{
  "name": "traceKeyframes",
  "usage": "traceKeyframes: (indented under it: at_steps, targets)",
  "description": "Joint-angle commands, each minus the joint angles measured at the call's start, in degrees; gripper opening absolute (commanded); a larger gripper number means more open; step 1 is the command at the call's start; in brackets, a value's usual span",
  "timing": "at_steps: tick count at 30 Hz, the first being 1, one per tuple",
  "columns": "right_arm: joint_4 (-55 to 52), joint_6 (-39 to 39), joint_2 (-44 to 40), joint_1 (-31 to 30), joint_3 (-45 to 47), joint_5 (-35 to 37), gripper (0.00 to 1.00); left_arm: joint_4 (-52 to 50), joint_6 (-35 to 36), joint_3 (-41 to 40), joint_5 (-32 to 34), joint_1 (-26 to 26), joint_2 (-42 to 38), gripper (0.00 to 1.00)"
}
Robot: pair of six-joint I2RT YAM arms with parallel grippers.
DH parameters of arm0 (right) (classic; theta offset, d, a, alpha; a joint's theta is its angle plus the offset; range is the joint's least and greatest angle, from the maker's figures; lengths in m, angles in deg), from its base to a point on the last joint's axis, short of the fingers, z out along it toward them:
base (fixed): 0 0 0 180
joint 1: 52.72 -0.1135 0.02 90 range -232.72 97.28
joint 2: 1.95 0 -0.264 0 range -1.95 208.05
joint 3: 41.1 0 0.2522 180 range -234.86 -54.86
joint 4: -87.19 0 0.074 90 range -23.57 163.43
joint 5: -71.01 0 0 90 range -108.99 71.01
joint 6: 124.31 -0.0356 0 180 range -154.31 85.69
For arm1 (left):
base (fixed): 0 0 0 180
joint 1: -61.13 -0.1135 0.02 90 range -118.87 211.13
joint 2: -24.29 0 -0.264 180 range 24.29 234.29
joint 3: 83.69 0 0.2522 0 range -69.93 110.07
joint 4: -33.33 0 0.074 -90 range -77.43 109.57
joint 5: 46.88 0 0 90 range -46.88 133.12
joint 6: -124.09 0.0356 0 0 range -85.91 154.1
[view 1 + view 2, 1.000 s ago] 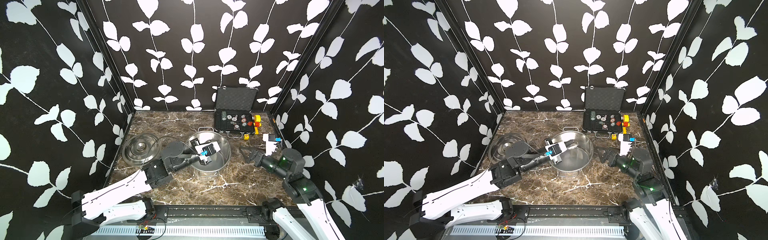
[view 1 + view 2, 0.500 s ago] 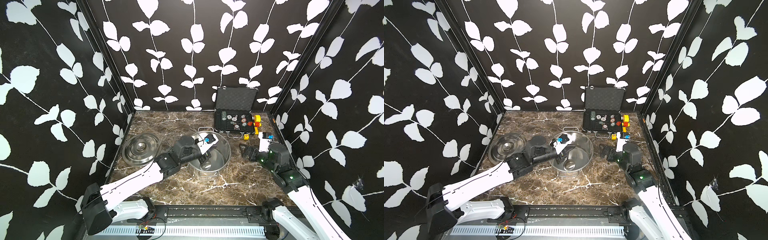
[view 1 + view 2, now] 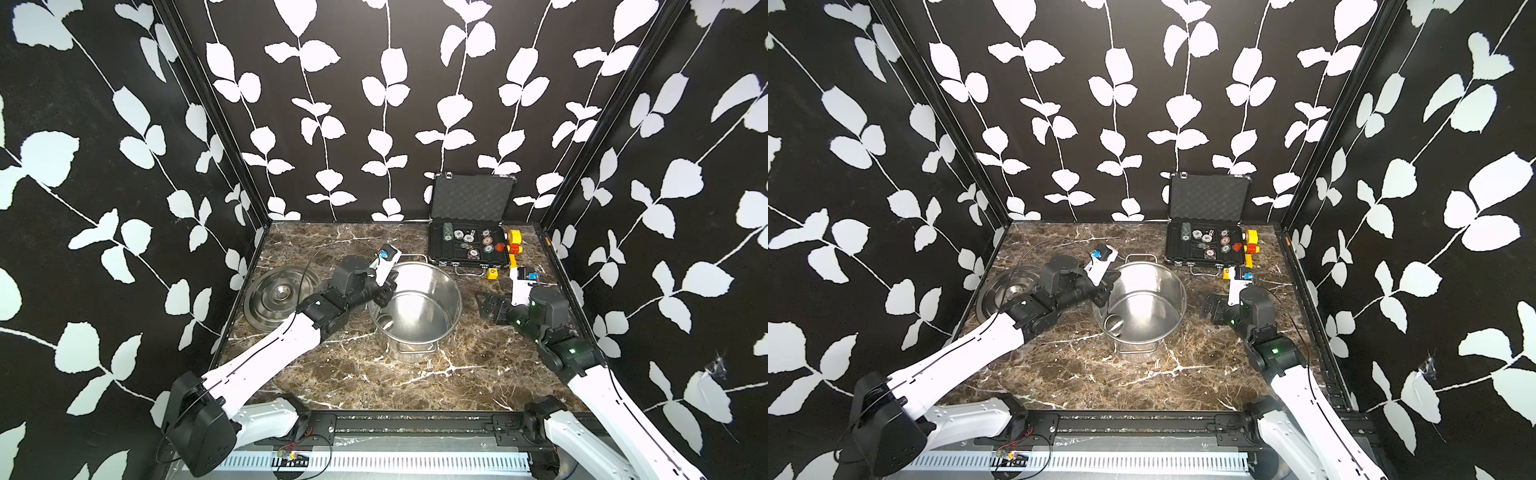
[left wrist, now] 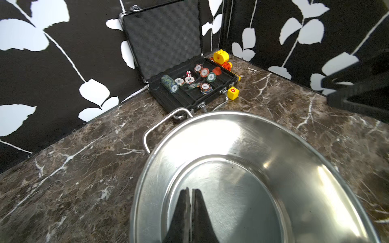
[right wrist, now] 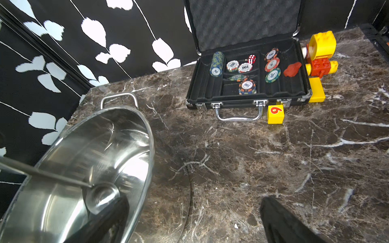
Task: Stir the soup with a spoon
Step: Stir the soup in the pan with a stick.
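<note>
The soup pot (image 3: 436, 286) stands in the middle of the table (image 3: 374, 374), the spoon (image 3: 384, 321) in it with its bowl at the pot's 8 o'clock side. The lid (image 3: 270, 309) lies at the pot's 9 o'clock, the case (image 3: 471, 197) at 1 o'clock by the back wall. A die (image 3: 492, 273) lies just before the case, toy blocks (image 3: 515, 241) at its 3 o'clock.

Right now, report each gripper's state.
Left gripper: shut over the pot, apparently on the ladle handle; the contact itself is hidden.
Right gripper: open, empty, beside the pot.
</note>
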Motion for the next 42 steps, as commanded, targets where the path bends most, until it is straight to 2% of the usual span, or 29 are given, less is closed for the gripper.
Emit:
traceKeyframes:
  at_steps: [1,7,15,18,25,34,42]
  targets:
    - [1.71,1.39,0.59,-0.30,-1.03,0.24,0.99,6.00,0.56,2.86,3.01,-0.74,2.95,0.00]
    - [1.44,0.81,1.01,-0.32,-0.98,-0.13,1.00,6.41,7.30,11.79,1.35,-0.76,12.23,0.00]
    - [-0.22,-0.51,-0.47,-0.31,-0.29,0.59,0.99,3.58,8.15,24.76,-9.13,-0.42,24.78,0.00]
    - [-0.82,-0.75,-1.27,-0.30,-0.02,1.09,0.99,3.23,8.55,28.19,-10.10,0.68,27.77,0.00]
    - [-2.68,-0.99,-3.73,-0.24,0.41,3.46,0.99,0.32,11.25,34.43,-11.09,7.83,31.88,0.00]
    - [-2.45,-0.87,-4.97,-0.29,1.24,3.55,0.99,-4.33,14.53,31.42,-12.56,15.00,29.36,0.00]
    - [-0.18,-1.00,-4.36,-0.25,2.15,1.92,1.00,-5.04,16.29,16.57,-14.63,18.28,18.34,0.00]
